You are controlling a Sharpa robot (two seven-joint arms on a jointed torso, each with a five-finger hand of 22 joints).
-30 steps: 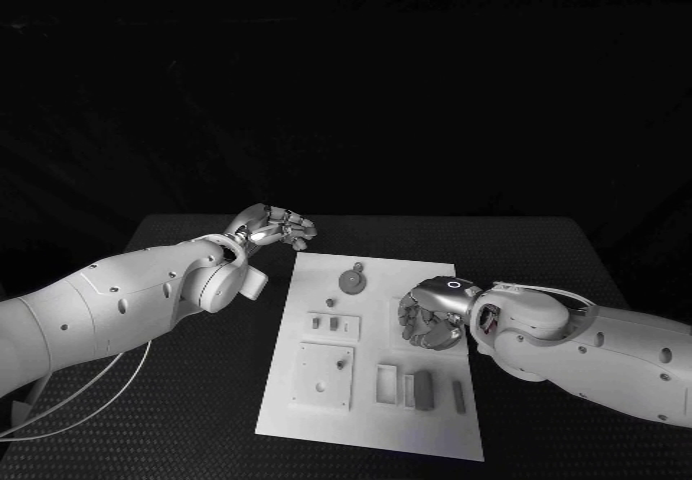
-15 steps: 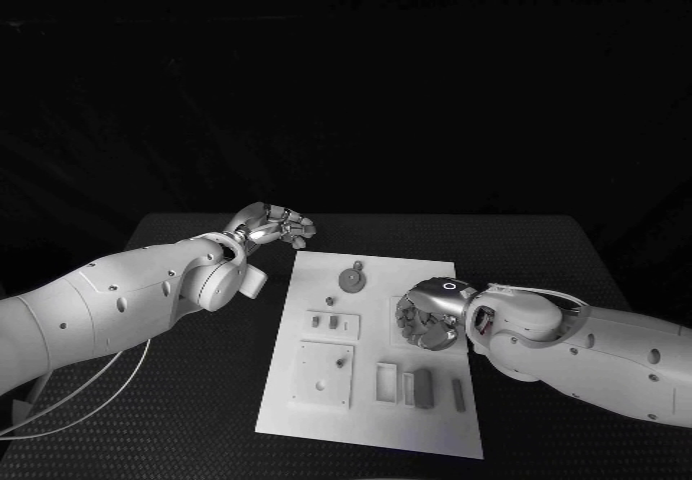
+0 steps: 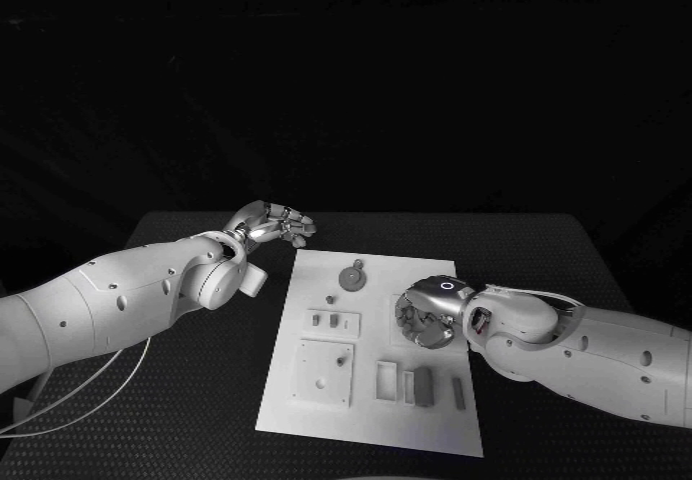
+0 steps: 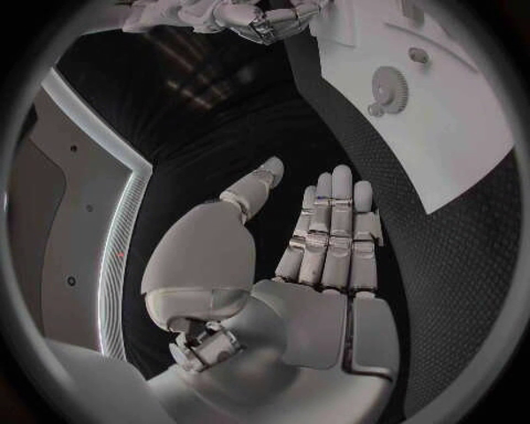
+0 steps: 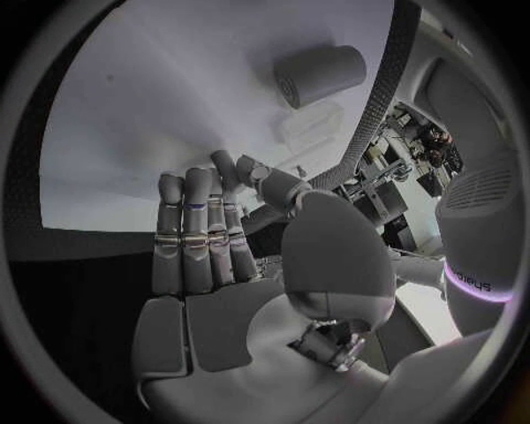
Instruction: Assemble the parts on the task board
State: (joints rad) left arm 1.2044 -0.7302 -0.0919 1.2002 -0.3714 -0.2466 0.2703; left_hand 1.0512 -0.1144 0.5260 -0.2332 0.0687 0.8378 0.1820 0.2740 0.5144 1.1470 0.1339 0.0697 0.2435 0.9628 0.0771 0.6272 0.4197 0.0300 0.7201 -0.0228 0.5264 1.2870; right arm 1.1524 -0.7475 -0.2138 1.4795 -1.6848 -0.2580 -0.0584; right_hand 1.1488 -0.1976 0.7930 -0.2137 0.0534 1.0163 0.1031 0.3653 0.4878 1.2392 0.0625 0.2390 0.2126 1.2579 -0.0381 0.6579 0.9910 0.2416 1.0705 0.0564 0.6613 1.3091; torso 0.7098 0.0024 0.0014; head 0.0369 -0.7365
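Note:
The white task board [image 3: 433, 425] lies in the middle of the table. On it are a round gear-like part [image 3: 353, 277], small pegs [image 3: 326, 322], a square plate [image 3: 325, 372] and upright slot pieces [image 3: 421, 388]. My right hand [image 3: 430, 315] hovers over the board's right middle, fingers curled and holding nothing. In the right wrist view, that hand [image 5: 215, 238] points at the board [image 5: 144, 106], where a grey cylinder [image 5: 321, 75] lies. My left hand [image 3: 274, 225] is off the board's far left corner. Its palm [image 4: 321, 265] is flat and holds nothing.
Black textured table [image 3: 173, 400] surrounds the board on all sides. The left wrist view shows the board's gear [image 4: 389, 87] and my right hand [image 4: 254, 18] beyond it. A white cable [image 3: 87, 395] loops under my left arm.
My right hand has barely moved over the board. The left hand has stayed where it was.

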